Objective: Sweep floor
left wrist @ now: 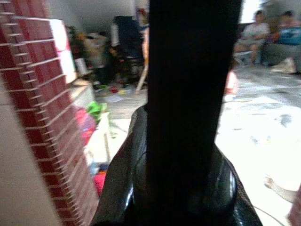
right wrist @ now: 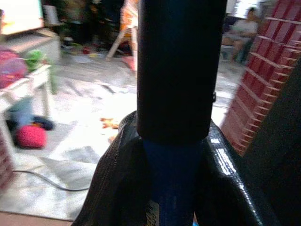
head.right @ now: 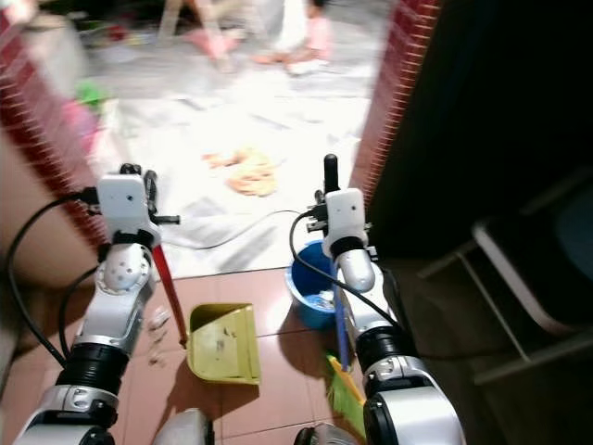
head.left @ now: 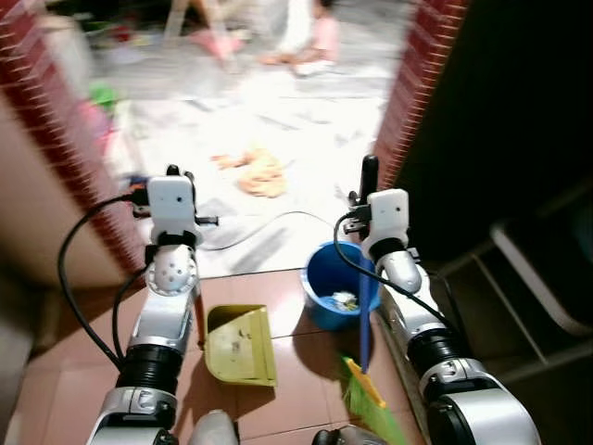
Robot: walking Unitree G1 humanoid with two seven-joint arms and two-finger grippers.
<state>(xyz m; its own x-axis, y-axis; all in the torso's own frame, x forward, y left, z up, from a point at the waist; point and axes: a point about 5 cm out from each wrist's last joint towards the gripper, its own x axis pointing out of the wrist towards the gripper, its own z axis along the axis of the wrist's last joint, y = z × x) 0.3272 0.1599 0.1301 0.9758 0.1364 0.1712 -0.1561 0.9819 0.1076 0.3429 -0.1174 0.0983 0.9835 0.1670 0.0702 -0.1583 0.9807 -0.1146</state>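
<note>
On the tiled floor, the right gripper (right wrist: 171, 155) is closed on the blue broom (head.right: 340, 320), the left gripper (head.right: 148, 185) on the yellow dustpan's (head.right: 222, 345) red handle (head.right: 169, 295); crumbs (head.right: 157, 326) remain beside it, so sweeping seems unfinished.

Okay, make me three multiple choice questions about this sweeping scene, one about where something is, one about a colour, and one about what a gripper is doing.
1. Where does the dustpan lie?
A. on the tiled floor between the two arms
B. inside the bucket
C. on the chair

2. What colour is the bucket?
A. red
B. blue
C. white

3. What is the right gripper doing?
A. hanging open
B. closed on a cloth
C. closed on the broom handle

Answers: 1 A, the yellow pan sits flat on the brown tiles between the arms. 2 B, its wall is blue. 3 C, the right wrist view shows the fingers clasping the blue handle.
</note>
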